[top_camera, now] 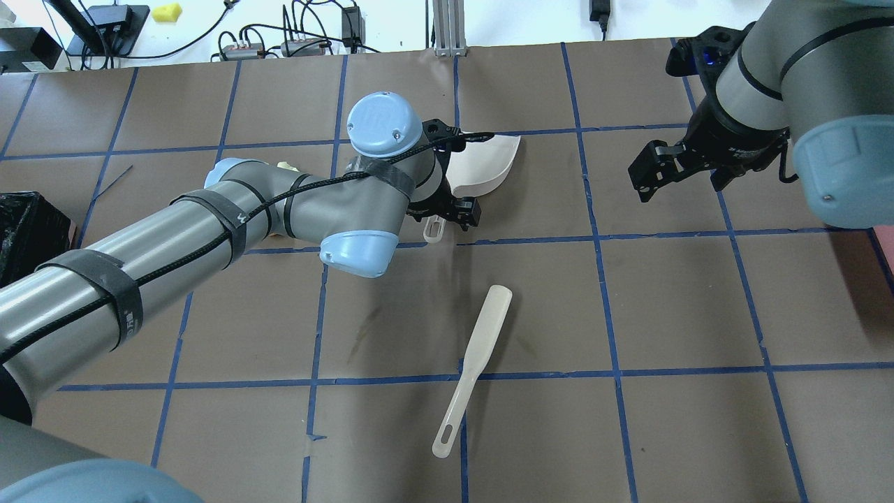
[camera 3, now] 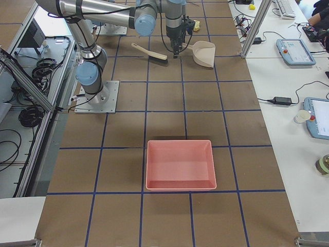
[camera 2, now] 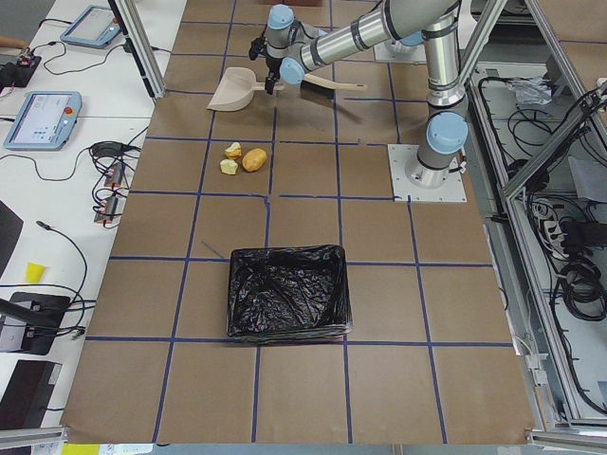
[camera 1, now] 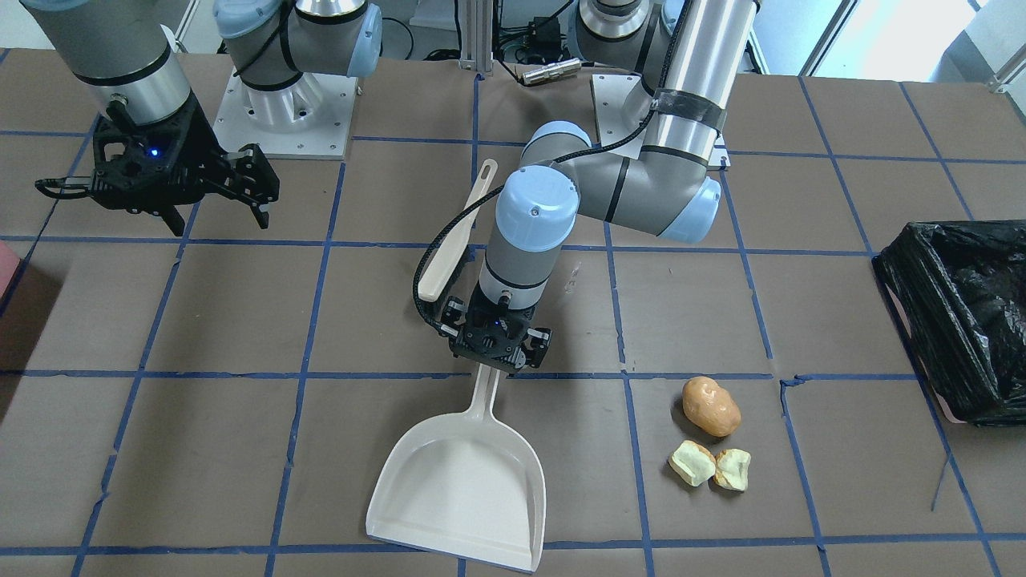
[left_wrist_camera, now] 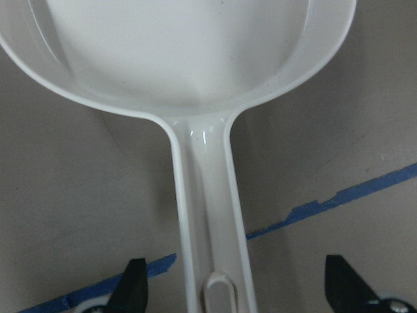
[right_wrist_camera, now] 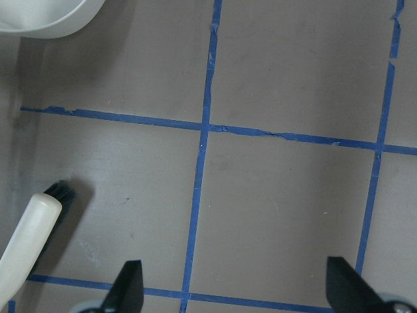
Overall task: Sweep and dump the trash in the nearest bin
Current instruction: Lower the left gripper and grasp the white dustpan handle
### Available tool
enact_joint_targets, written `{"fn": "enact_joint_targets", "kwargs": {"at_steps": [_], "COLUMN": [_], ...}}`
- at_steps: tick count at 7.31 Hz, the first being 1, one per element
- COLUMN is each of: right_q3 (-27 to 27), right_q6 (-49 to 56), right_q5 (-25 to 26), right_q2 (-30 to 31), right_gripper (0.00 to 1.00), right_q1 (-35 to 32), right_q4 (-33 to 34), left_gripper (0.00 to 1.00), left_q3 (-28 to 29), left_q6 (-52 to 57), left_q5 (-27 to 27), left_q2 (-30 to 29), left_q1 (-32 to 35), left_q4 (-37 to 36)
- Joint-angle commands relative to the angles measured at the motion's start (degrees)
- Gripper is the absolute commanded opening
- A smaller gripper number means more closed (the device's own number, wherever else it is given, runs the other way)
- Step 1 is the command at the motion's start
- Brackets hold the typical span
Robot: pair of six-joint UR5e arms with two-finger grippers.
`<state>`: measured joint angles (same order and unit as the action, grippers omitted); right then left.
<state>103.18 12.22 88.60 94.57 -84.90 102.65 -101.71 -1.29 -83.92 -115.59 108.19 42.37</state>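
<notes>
The trash lies on the table: an orange-tan oval lump (camera 1: 711,406) and two pale yellow-green chunks (camera 1: 692,462) (camera 1: 733,470) just in front of it. The bin (camera 1: 966,308), lined with a black bag, stands beyond them at the table's end; it also shows in the exterior left view (camera 2: 287,292). A white dustpan (camera 1: 465,481) lies flat. My left gripper (camera 1: 498,361) is open just above its handle (left_wrist_camera: 208,215), one finger on each side. My right gripper (camera 1: 216,212) is open and empty, away from everything. A cream brush (camera 1: 461,232) lies behind the left arm.
A pink tray (camera 3: 180,163) stands at the table's other end, on my right. The brush (top_camera: 475,367) lies near the table's middle, close to the robot. Blue tape lines grid the brown table top. Cables and boxes lie beyond the far edge.
</notes>
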Motion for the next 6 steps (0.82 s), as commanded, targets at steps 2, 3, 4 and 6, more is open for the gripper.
{"fn": "enact_joint_targets", "kwargs": {"at_steps": [2, 3, 4, 6], "right_q3": [0.00, 0.00, 0.00, 0.52], "right_q6": [0.00, 0.00, -0.17, -1.23], "right_q5": [-0.01, -0.01, -0.01, -0.27], "right_q2": [0.00, 0.00, 0.09, 1.31], "right_gripper": [1.00, 1.00, 1.00, 1.00], "right_q1": [0.00, 0.00, -0.09, -0.61], "right_q4": [0.00, -0.09, -0.09, 0.00], "left_gripper": [0.25, 0.11, 0.07, 0.07], "left_q3": [-0.06, 1.16, 1.43, 1.78], "left_q6": [0.06, 0.15, 0.15, 1.11], "left_q5": [0.16, 0.25, 1.99, 2.18], "left_q2": [-0.07, 0.10, 0.80, 4.13], "left_q1": [0.01, -0.08, -0.95, -5.24], "left_q4": [0.43, 0.52, 0.52, 3.66]}}
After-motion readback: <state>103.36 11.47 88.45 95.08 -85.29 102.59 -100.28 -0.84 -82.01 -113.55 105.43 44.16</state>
